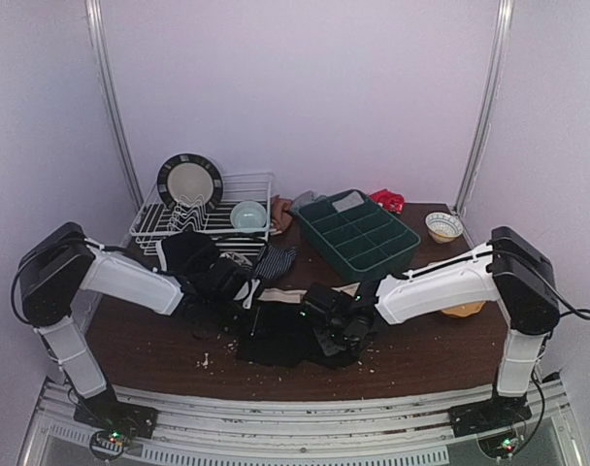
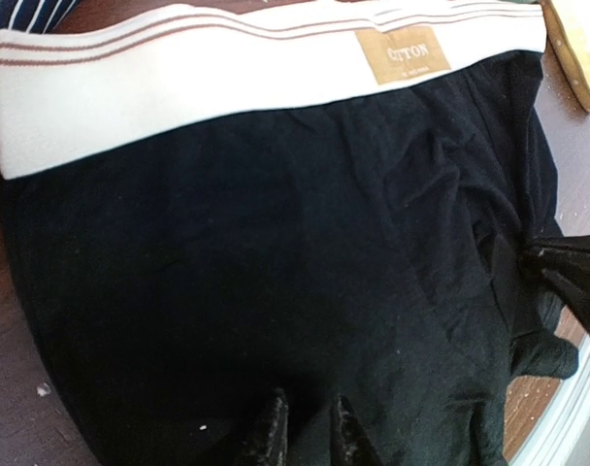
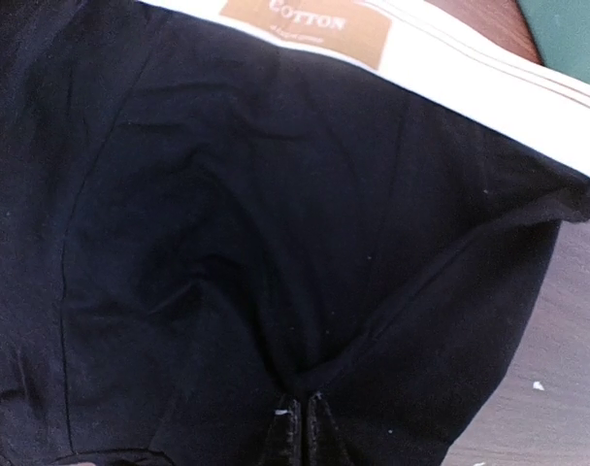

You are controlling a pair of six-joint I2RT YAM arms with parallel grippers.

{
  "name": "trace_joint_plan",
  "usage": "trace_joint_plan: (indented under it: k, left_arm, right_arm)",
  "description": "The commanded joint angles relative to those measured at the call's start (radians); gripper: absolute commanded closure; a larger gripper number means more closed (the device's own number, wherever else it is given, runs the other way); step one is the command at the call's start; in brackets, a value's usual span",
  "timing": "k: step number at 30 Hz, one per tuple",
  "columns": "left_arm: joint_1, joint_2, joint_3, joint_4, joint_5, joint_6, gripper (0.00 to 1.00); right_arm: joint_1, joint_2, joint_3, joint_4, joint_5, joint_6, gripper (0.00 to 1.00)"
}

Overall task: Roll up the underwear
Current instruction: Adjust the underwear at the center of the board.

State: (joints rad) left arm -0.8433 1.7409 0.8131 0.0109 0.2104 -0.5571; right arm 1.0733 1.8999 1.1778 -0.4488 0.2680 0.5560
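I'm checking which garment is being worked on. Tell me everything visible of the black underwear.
The black underwear is soft, matte cloth with a broad white waistband edged by thin brown stripes and a tan label reading COTTON. It lies spread, slightly wrinkled, on the dark table, waistband away from the arms. The right gripper is shut on its near hem, puckering the cloth; the left gripper sits over the left part of the cloth, grip unclear.
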Motion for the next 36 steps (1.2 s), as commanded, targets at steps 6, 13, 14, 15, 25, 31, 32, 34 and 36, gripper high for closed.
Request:
trace_joint_plan:
  k: [6,13,14,15,25,31,32,34,36]
  left_arm:
    - [-0.018,-0.015,-0.044,-0.084,0.001,0.022,0.87]
    - [-0.038,-0.004,-0.044,-0.089,-0.011,0.023,0.89]
    - [-0.042,-0.005,-0.043,-0.091,-0.011,0.023,0.89]
    - [-0.046,-0.01,-0.044,-0.093,-0.011,0.024,0.87]
    - [-0.115,-0.158,-0.008,-0.235,-0.073,0.052,0.19]
    - [-0.158,-0.432,-0.074,-0.387,-0.245,-0.027,0.02]
    - [-0.158,-0.488,-0.102,-0.404,-0.273,-0.052,0.02]
    - [-0.158,-0.592,-0.171,-0.427,-0.331,-0.103,0.02]
    - [-0.158,-0.663,-0.24,-0.419,-0.353,-0.135,0.02]
  right_arm:
    - [0.0,-0.357,-0.253,0.038,0.097,0.111,1.0]
    - [-0.004,-0.541,-0.44,-0.048,0.214,0.285,1.0]
    - [-0.005,-0.567,-0.464,-0.066,0.231,0.32,1.0]
    - [-0.005,-0.595,-0.488,-0.082,0.245,0.349,1.0]
    - [0.006,-0.787,-0.545,-0.155,0.211,0.373,0.5]
    - [0.041,-0.706,-0.437,-0.017,0.124,0.245,0.5]
    - [0.046,-0.672,-0.41,0.0,0.117,0.23,0.5]
    - [0.053,-0.605,-0.367,0.046,0.097,0.209,0.5]
    - [0.058,-0.547,-0.337,0.111,0.058,0.184,0.51]
